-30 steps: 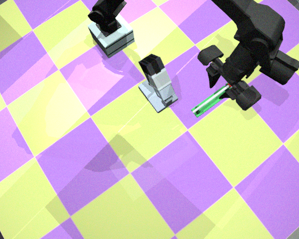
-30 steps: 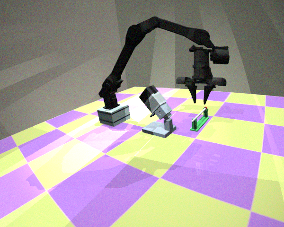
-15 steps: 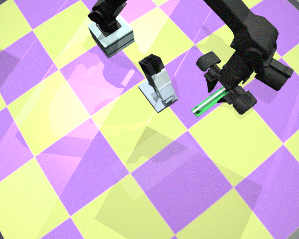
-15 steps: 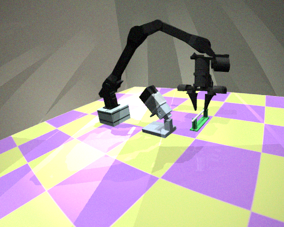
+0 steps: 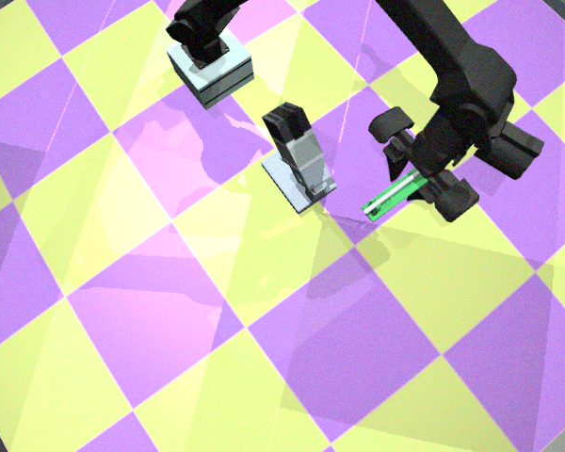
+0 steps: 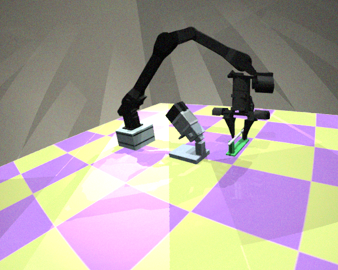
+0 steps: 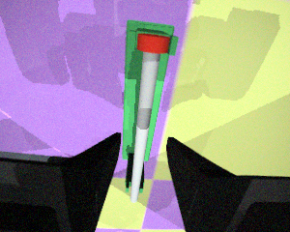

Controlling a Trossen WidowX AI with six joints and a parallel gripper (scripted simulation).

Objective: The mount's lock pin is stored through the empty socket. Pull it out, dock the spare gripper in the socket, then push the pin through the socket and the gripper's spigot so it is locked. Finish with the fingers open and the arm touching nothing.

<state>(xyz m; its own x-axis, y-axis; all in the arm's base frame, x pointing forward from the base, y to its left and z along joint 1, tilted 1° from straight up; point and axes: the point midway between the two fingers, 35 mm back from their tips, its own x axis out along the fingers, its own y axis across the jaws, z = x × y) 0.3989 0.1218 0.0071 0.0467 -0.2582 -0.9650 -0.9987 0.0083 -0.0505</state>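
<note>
The lock pin point(image 5: 392, 192) point(image 6: 236, 136) point(image 7: 147, 79), a white rod with a red head point(image 7: 153, 43), lies lengthwise on the green rack point(image 5: 395, 200) point(image 6: 239, 147) point(image 7: 129, 106). My gripper point(image 5: 401, 188) point(image 6: 239, 138) point(image 7: 144, 139) points down and is partly open, its fingers on either side of the pin with gaps to it. A tilted grey-and-black body point(image 5: 304, 153) point(image 6: 186, 118), which looks like the spare gripper, rests at the post of the pale mount base point(image 5: 283, 180) point(image 6: 183, 154). The socket and spigot are too small or hidden to tell apart.
My arm's pale box base point(image 5: 227, 85) point(image 6: 136, 136) stands behind and left of the mount. The mount and its tilted body stand between that base and the green rack. My arm arches high over to the rack.
</note>
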